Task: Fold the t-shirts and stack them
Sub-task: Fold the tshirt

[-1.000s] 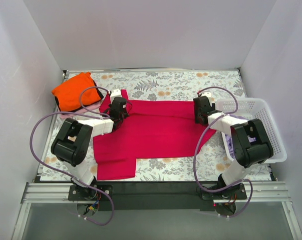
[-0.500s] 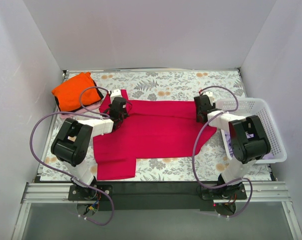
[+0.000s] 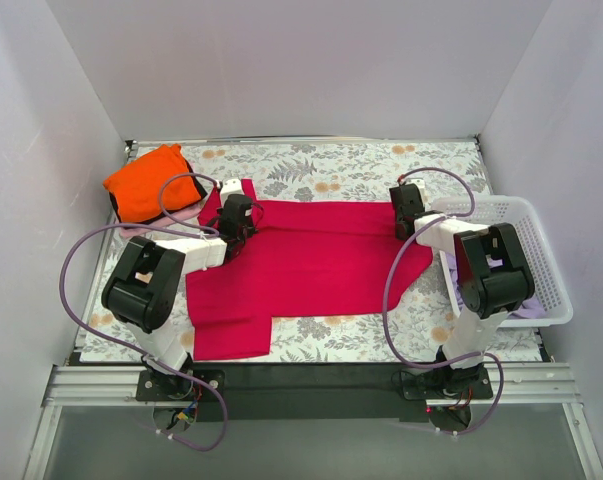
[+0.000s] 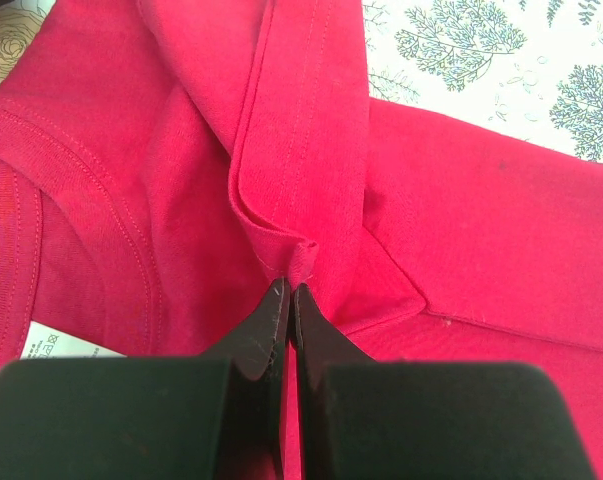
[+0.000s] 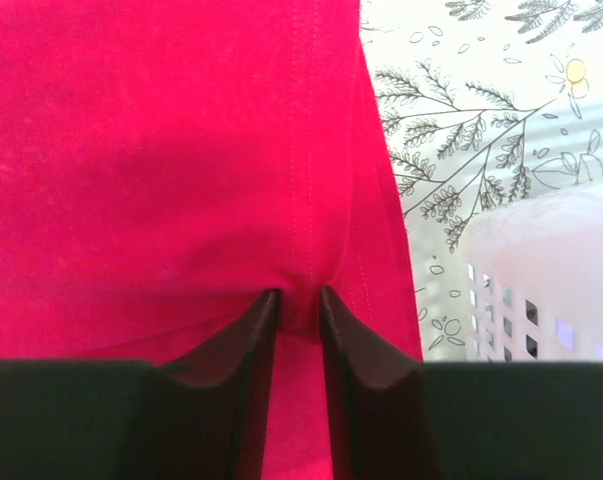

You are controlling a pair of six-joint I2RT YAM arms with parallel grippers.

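Observation:
The crimson-magenta t-shirt lies spread flat across the middle of the floral table. My left gripper is at its far left, by the collar, and is shut on a raised fold of the crimson cloth. My right gripper is at the shirt's far right edge, with its jaws pinching a small bunch of the crimson cloth near the hem. The bright orange t-shirt lies folded at the far left. A bit of pale pink cloth shows under it. Lavender cloth shows in the basket.
A white lattice basket stands at the right edge, and my right arm's elbow hangs over it. It also shows in the right wrist view. White walls close in the left, back and right. A black rail runs along the near edge.
My right gripper has moved slightly farther back along the shirt's right edge, and its elbow is still over the basket. The left arm has not moved.

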